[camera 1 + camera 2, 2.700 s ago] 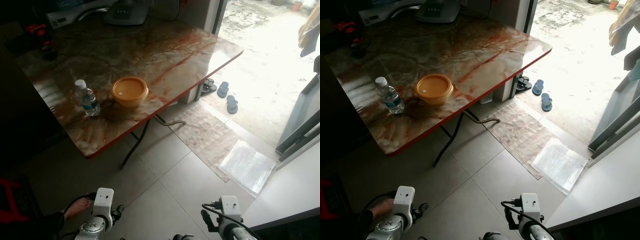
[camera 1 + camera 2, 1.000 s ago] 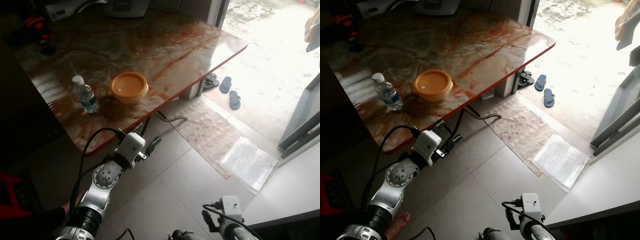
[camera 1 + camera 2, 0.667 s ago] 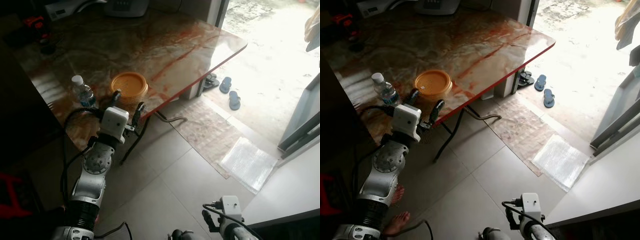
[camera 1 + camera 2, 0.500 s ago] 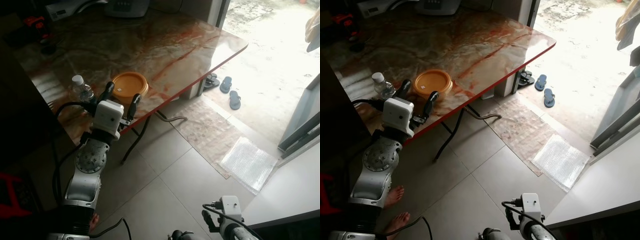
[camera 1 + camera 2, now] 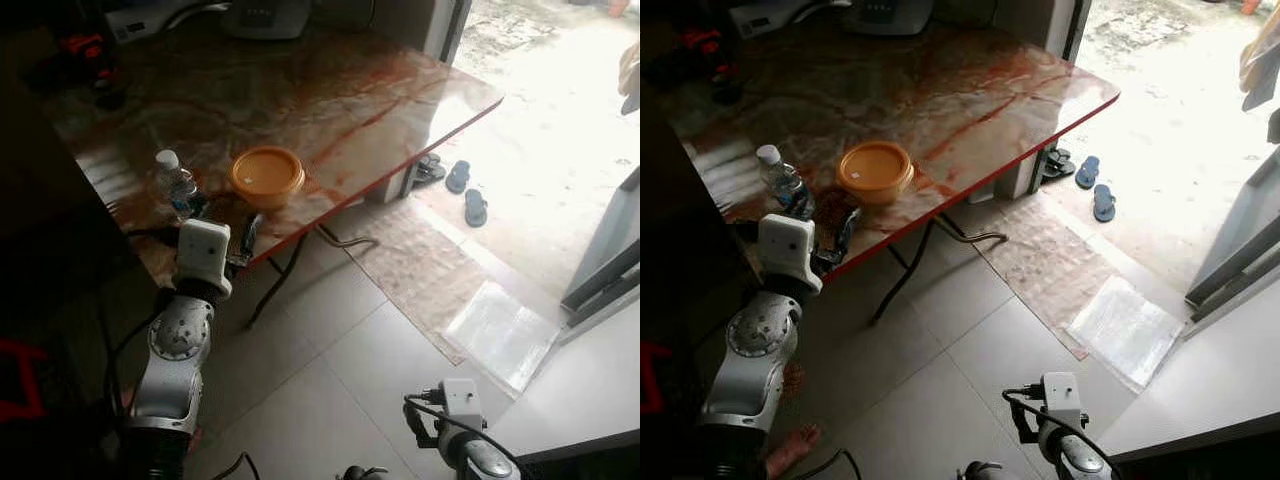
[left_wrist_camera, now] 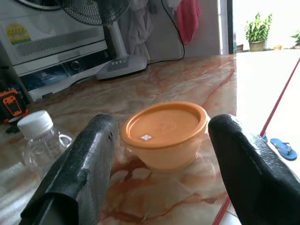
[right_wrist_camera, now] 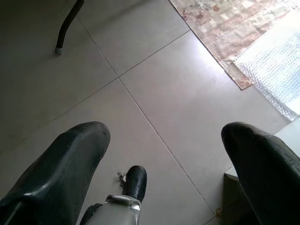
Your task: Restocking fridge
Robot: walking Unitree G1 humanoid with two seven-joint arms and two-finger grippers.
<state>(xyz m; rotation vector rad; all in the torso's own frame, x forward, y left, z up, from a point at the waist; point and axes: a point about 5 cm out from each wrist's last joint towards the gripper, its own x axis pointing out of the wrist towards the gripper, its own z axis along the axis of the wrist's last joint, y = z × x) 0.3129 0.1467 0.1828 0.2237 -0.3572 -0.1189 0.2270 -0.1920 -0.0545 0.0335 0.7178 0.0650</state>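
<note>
An orange lidded container [image 5: 267, 173] sits near the front edge of the marble table [image 5: 350, 90]. A clear water bottle [image 5: 174, 183] with a white cap stands just to its left. My left gripper [image 5: 222, 222] is raised to the table's front edge and stands open. In the left wrist view its fingers [image 6: 79, 168] frame the container [image 6: 164, 133] a short way ahead, apart from it, and the bottle [image 6: 40, 140] is off to one side. My right gripper [image 7: 164, 136] hangs low over the floor tiles, open with nothing in it.
A fan base [image 6: 123, 65] and a white appliance [image 6: 51, 37] stand at the table's back. Folding table legs [image 5: 285, 275] lie below the edge. A mat [image 5: 420, 270], a bubble-wrap sheet [image 5: 505, 335] and slippers [image 5: 468, 195] lie toward the bright doorway. A person's foot [image 5: 790, 440] is at the lower left.
My left arm has swung up from near the floor to the table's front edge, open, now facing the orange container. The right arm has stayed low. The camera has shifted slightly.
</note>
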